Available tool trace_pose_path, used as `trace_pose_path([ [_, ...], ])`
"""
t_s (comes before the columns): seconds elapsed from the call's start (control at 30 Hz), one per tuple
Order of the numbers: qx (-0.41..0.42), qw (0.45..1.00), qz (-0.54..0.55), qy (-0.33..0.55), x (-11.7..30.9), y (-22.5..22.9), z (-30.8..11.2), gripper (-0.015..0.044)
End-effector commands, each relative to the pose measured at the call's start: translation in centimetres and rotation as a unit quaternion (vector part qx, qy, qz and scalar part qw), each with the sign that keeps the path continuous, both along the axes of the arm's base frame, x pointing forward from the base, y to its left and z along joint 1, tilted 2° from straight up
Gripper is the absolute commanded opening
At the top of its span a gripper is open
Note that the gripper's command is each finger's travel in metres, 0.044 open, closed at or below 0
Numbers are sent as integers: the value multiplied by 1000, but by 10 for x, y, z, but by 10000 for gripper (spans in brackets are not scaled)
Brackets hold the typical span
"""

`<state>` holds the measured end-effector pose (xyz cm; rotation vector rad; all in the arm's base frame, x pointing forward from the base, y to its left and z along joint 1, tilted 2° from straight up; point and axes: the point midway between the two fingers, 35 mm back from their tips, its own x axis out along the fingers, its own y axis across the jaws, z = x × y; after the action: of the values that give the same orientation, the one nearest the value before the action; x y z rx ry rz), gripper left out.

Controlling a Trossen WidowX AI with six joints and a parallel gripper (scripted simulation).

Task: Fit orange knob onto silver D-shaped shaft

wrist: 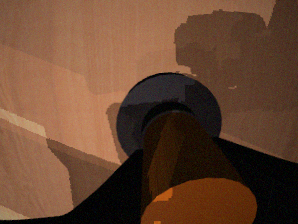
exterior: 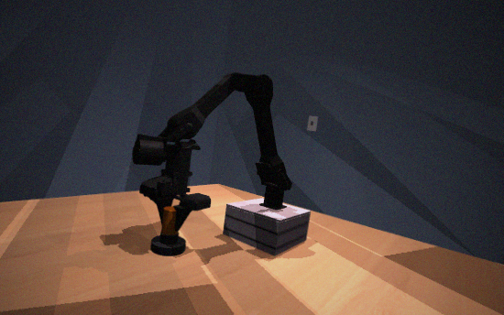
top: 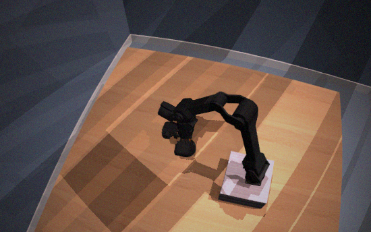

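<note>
A wood table (top: 303, 128) (exterior: 367, 275) (wrist: 60, 65), crossed by patches of shade, carries a dark round pedestal (exterior: 168, 246) (wrist: 135, 107) and, apart from it, a pale-topped block (top: 233, 182) (exterior: 266, 233) with dark bands around its sides.

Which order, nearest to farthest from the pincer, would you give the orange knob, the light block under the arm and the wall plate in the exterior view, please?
1. Orange knob: between the pincer's fingers.
2. Light block: right of the pincer in view.
3. Wall plate: farther right, up on the wall.
</note>
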<state>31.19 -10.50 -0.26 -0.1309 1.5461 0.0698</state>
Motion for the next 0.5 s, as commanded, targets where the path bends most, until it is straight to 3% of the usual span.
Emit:
trace_pose_path([
  [0.0,0,1000,0,0,0,0,0,0],
  [0.2,0,1000,0,0,0,0,0,0],
  [0.47,0,1000,0,0,0,0,0,210],
])
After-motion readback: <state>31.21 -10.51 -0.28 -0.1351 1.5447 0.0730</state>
